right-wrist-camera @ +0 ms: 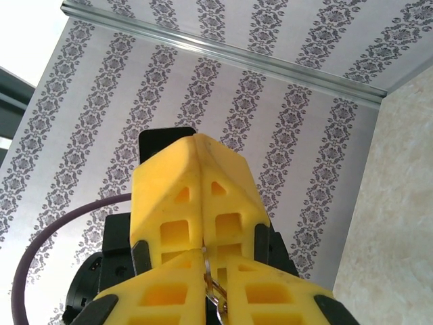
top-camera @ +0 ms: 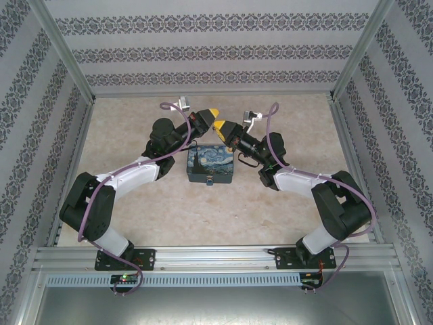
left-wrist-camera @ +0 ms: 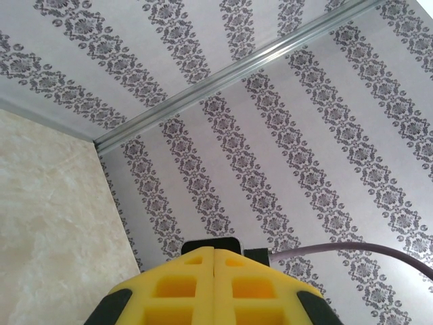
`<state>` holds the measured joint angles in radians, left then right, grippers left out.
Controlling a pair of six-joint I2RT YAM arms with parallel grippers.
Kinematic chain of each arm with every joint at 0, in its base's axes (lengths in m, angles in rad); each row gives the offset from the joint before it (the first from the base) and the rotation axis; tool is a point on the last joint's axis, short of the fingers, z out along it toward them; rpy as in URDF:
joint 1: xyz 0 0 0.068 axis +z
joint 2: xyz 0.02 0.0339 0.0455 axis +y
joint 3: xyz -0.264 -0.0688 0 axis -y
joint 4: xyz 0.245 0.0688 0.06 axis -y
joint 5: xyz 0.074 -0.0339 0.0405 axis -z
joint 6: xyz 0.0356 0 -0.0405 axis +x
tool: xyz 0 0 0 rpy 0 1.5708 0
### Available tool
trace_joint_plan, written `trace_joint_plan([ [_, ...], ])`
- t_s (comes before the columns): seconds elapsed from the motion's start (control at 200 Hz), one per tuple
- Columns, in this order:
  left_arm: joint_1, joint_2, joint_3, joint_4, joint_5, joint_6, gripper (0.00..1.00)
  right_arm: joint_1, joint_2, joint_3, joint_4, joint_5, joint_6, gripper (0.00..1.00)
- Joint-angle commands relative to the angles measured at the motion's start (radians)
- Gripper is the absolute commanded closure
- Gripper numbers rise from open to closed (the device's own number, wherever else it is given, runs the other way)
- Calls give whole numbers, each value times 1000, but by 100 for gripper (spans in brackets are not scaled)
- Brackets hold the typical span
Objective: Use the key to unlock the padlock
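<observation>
The blue-and-yellow night-sky box [top-camera: 210, 162] lies on the table between the arms. A tiny greyish padlock [top-camera: 209, 181] hangs at its near face. Both grippers are raised above the box's far edge, side by side. My right gripper [right-wrist-camera: 206, 254] is shut on the key's metal ring [right-wrist-camera: 216, 292], which shows between its yellow fingers; the key's blade is hidden. My left gripper [left-wrist-camera: 214, 250] is shut, its pads pressed together with nothing visible between them. In the right wrist view the left gripper [right-wrist-camera: 197, 139] stands just beyond my right fingertips. From above, the left gripper [top-camera: 214, 113] and right gripper [top-camera: 218, 124] almost touch.
Patterned walls with aluminium posts [top-camera: 66, 51] close in the beige table [top-camera: 304, 128] on three sides. An aluminium rail [top-camera: 216, 257] runs along the near edge at the arm bases. Purple cables [top-camera: 270, 125] loop off both wrists.
</observation>
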<state>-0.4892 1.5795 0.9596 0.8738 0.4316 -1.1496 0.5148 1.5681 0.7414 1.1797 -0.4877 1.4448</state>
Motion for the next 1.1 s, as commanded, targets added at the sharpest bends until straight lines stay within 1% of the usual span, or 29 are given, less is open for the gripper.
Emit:
trace_joint_plan([
  [0.0,1,7,-7,68,6,-7,100,4,9,13,46,-3,-3,100],
  [0.32,1,-6,18,14,-6,-13,100,-17,-29,-67,44,-5,-17,100],
  [0.345,1,-7,21,11,-4,-12,95,-19,-31,-70,43,-7,-20,100],
  [0.385,1,-9,24,6,-3,-16,81,-20,-34,-75,41,-10,-23,100],
  [0.43,1,-12,24,0,-5,-16,57,-24,-39,-80,37,-15,-27,100],
  [0.46,1,-17,24,-6,-8,-16,46,-25,-41,-84,35,-15,-30,100],
  [0.515,2,-30,24,-22,-14,-9,34,-28,-47,-92,28,-20,-38,100],
  [0.55,3,-41,25,-39,-15,-3,29,-31,-49,-97,25,-23,-41,100],
  [0.605,4,-58,25,-64,-15,8,24,-35,-53,-105,24,-28,-45,100],
  [0.699,6,-93,23,-117,-11,29,22,-38,-63,-119,20,-38,-57,100],
  [0.849,6,-140,35,-285,1,75,21,-44,-74,-139,17,-52,-70,100],
  [0.969,6,-150,13,-327,-10,38,21,-44,-80,-140,18,-52,-68,100],
  [1.034,6,-137,-1,-325,-14,-15,23,-42,-82,-137,21,-43,-60,100],
  [1.094,3,-118,-13,-289,-11,-63,25,-39,-83,-128,23,-39,-54,100],
])
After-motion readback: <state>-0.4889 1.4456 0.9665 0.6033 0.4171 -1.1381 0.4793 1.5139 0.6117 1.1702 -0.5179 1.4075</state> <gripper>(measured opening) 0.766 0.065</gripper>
